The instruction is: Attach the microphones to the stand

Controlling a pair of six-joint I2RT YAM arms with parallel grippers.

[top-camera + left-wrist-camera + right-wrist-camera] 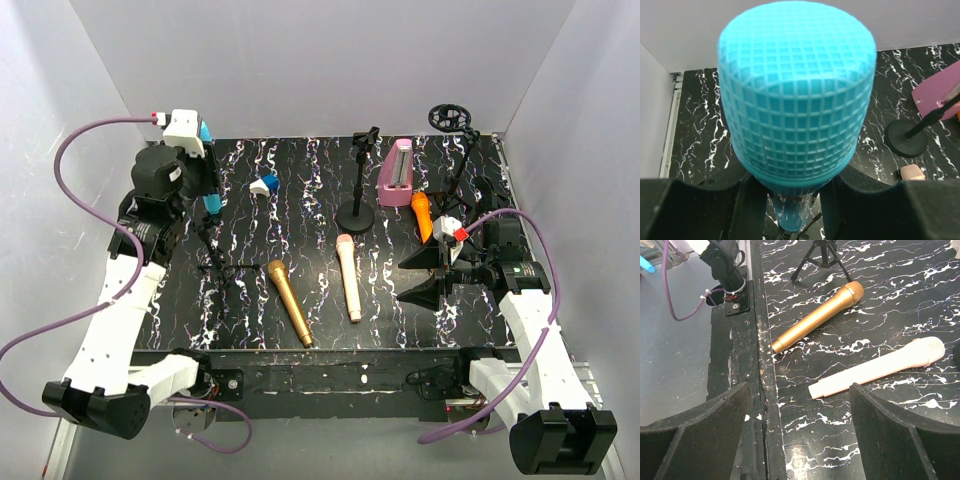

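My left gripper [205, 175] is shut on the sky blue microphone [212, 203] and holds it upright at the back left. The microphone's mesh head [797, 95] fills the left wrist view, with the handle between the pads. Its lower end hangs just over the top of a small black tripod stand [215, 265]; whether they touch does not show. The gold microphone [290, 300] and the pale pink-cream microphone [349, 277] lie flat mid-table. The orange microphone [423, 215] lies at the right. My right gripper [425, 272] stands open and empty, high over the table, right of its middle.
A round-base stand [355, 215] stands at back centre, and a taller stand with a round ring [450, 118] at back right. A mauve block [397, 172] and a small blue-and-white piece [264, 184] lie at the back. White walls close the table in.
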